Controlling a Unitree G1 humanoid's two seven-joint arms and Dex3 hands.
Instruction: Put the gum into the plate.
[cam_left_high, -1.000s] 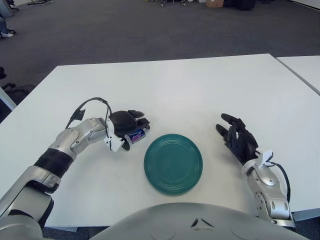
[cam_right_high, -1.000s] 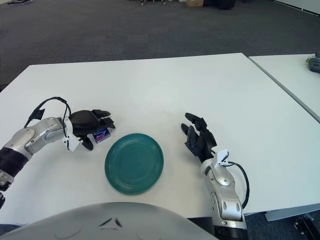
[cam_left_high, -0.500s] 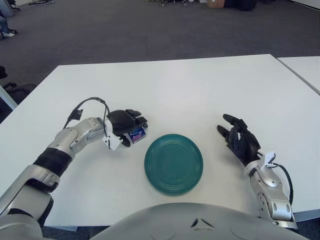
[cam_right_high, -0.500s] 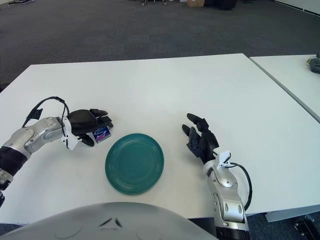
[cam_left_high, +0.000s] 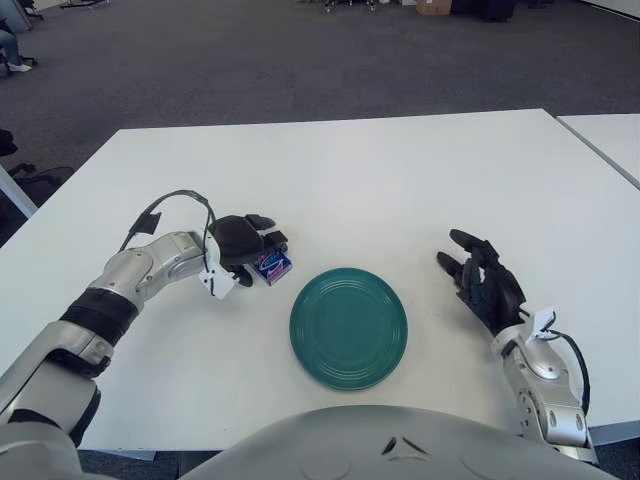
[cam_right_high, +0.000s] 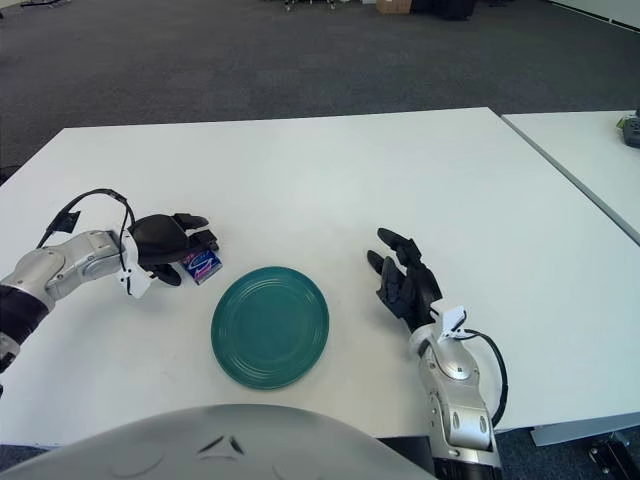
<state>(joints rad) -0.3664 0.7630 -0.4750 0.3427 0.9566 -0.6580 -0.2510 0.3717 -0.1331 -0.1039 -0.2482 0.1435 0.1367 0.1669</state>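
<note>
My left hand (cam_left_high: 243, 243) is over the white surface (cam_left_high: 360, 180), to the left of the plate (cam_left_high: 348, 326) and a little farther from me than its rim. The fingers (cam_left_high: 262, 226) curl around the gum (cam_left_high: 272, 266), a small blue and purple pack with a white label, which shows just under and to the right of my palm. The pack looks to be touching the surface or very close to it; I cannot tell which. It sits just beside the plate's upper left edge, apart from it, with a strip of bare white between the two.

The plate is round, dark green, flat on the surface right in front of me, and nothing lies in it.

My right hand (cam_right_high: 406, 283) shows to the right of the plate, well apart from it, palm turned inward and fingers spread loose, holding nothing. I cannot tell whether it touches the surface.

A black cable loops over my left wrist. Beyond the far edge of the surface is grey carpet (cam_left_high: 250, 60).
</note>
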